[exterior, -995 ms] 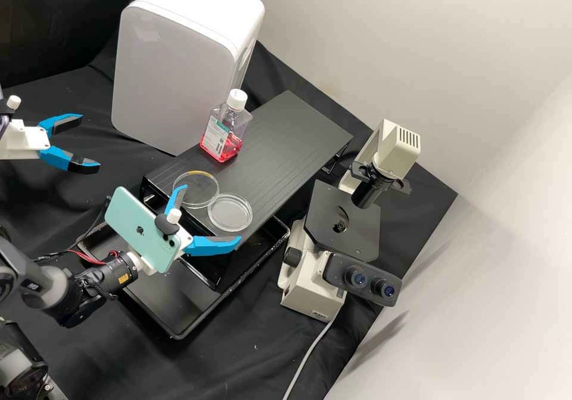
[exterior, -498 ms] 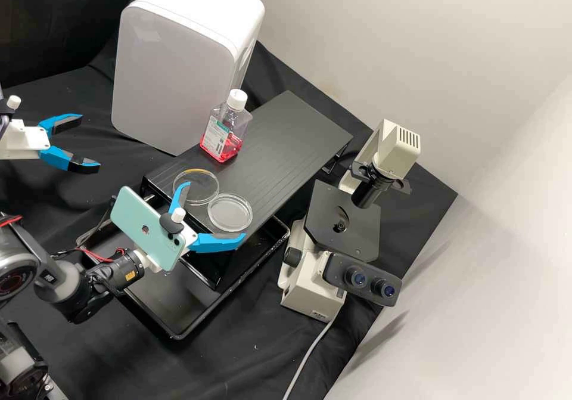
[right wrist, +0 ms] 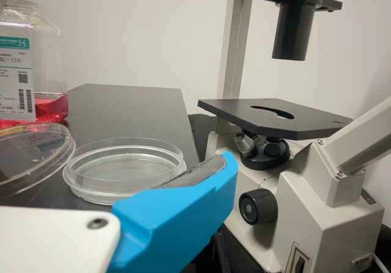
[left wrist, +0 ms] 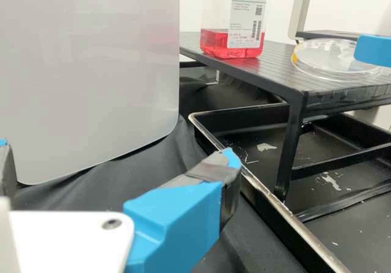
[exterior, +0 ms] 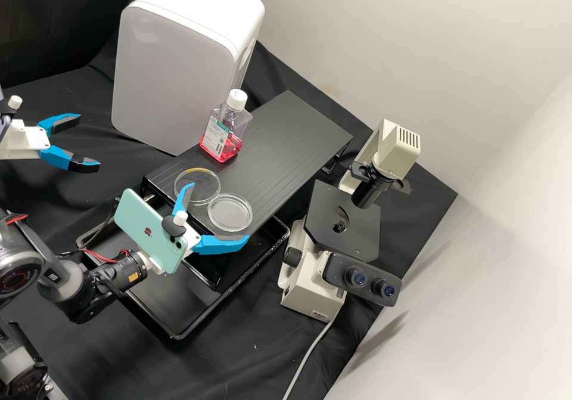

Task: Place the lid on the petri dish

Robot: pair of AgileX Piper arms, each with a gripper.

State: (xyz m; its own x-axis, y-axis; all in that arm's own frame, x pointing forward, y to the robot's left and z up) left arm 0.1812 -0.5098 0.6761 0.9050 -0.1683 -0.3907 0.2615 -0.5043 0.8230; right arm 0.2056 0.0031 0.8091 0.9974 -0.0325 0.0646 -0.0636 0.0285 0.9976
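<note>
Two clear round petri pieces lie side by side at the near end of the black raised shelf (exterior: 286, 143). One has a yellowish rim (exterior: 197, 186) (right wrist: 27, 151); the plain one (exterior: 230, 212) (right wrist: 125, 166) sits nearer the microscope. My right gripper (exterior: 218, 214) hovers open at the shelf's near edge. One of its fingers (exterior: 185, 192) is over the yellow-rimmed piece and the other (right wrist: 189, 196) is in front of the plain one, holding nothing. My left gripper (exterior: 67, 140) (left wrist: 116, 154) stands open and empty far to the left, over the black cloth.
A flask of red liquid (exterior: 225, 127) (left wrist: 239, 16) stands farther back on the shelf. A big white box (exterior: 179, 54) is behind it. A black tray (exterior: 179, 304) (left wrist: 244, 163) lies under the shelf. A microscope (exterior: 351, 221) (right wrist: 293, 163) stands to the right.
My right gripper has shifted a little forward toward the dishes, still open. The left gripper and both petri pieces have not moved.
</note>
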